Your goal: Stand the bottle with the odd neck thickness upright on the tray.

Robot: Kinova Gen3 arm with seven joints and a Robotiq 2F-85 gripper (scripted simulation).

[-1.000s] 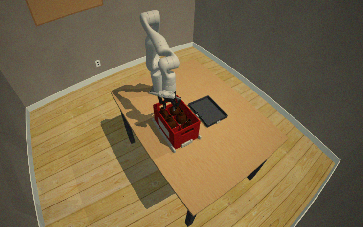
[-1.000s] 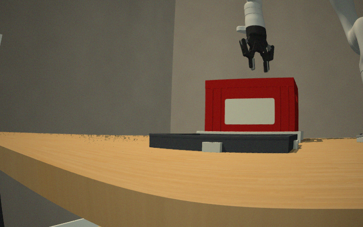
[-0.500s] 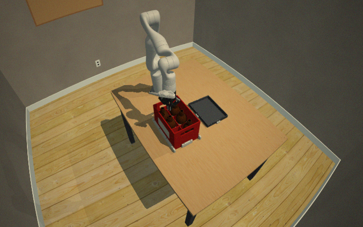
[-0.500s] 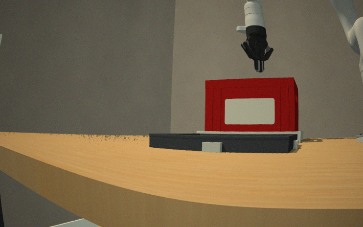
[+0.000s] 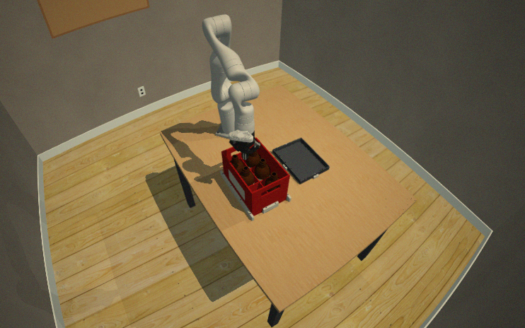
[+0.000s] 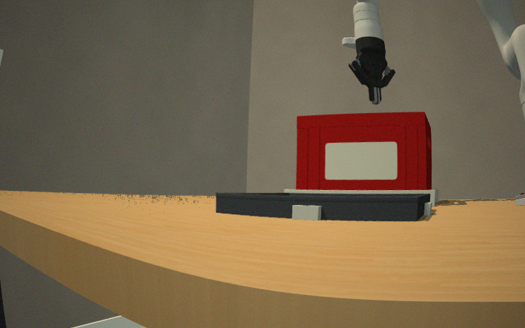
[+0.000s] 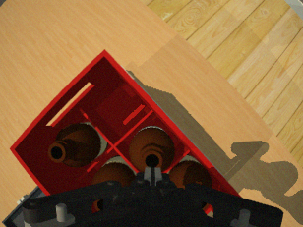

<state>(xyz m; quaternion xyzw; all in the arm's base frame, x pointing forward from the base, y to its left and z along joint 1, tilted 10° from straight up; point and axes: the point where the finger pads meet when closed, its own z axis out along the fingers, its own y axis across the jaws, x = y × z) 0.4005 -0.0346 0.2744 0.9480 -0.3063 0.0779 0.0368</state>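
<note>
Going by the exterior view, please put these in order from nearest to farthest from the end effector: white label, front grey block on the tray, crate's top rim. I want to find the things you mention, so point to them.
1. Crate's top rim (image 6: 361,119): directly below the end effector (image 5: 244,155) (image 6: 374,102) (image 7: 152,182).
2. White label (image 6: 361,160): lower, on the crate's side.
3. Grey block (image 6: 306,212): lowest, at the tray's front.

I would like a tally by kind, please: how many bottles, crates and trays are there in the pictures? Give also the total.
Brown bottles: 5
Red crate: 1
Dark tray: 1
Total: 7
</note>
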